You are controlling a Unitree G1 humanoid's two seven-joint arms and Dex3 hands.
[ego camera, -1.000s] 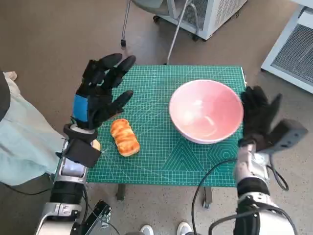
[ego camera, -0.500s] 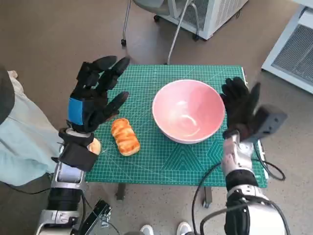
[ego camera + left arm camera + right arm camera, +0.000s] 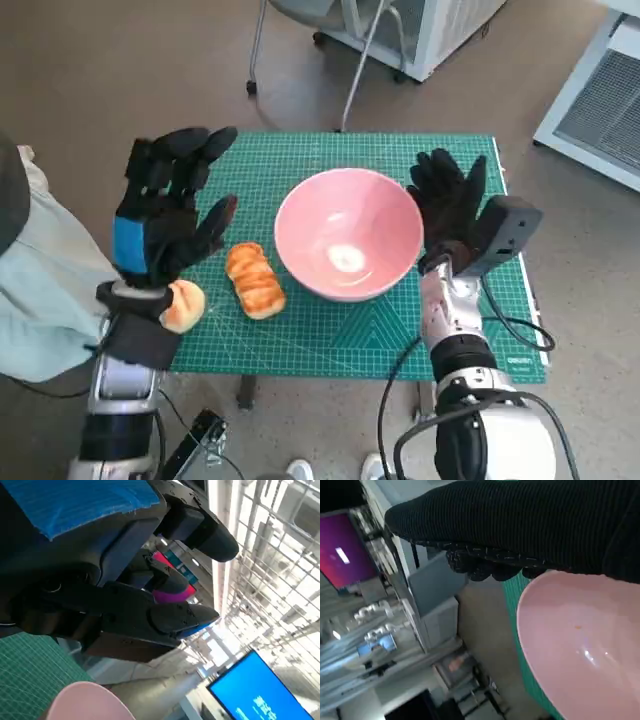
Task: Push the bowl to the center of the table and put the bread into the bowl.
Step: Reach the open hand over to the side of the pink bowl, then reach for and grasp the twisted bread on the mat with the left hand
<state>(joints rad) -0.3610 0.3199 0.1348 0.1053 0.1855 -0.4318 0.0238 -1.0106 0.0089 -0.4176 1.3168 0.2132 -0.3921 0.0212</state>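
Green cutting mat (image 3: pixel 300 330) covers the small table, grid lines visible. Reading the head view left to right:

Pale cloth of a seated person (image 3: pixel 40 290) at the far left edge.

Left hand (image 3: pixel 160 225) raised above the table's left edge, blue-taped back toward the camera, fingers spread apart, holding nothing. Left wrist view agrees: black fingers (image 3: pixel 165 612) extended, nothing between them.

Small round roll (image 3: pixel 182 305) lies at the mat's left edge, partly hidden by the left wrist.

Bread (image 3: pixel 254 280), a golden ridged loaf, lies on the mat just left of the bowl, apart from both hands; whether it touches the bowl wall cannot be told.

Pink bowl (image 3: pixel 348 248) upright near the table's middle, nothing inside but a light reflection.

Right hand (image 3: pixel 447 205) in the knitted glove stands against the bowl's right side, fingers upright and somewhat fanned. Right wrist view shows the glove (image 3: pixel 520 525) lying right along the bowl's rim (image 3: pixel 530 605); actual contact cannot be confirmed.

White cabinet (image 3: pixel 600 90) at the far right on the floor.
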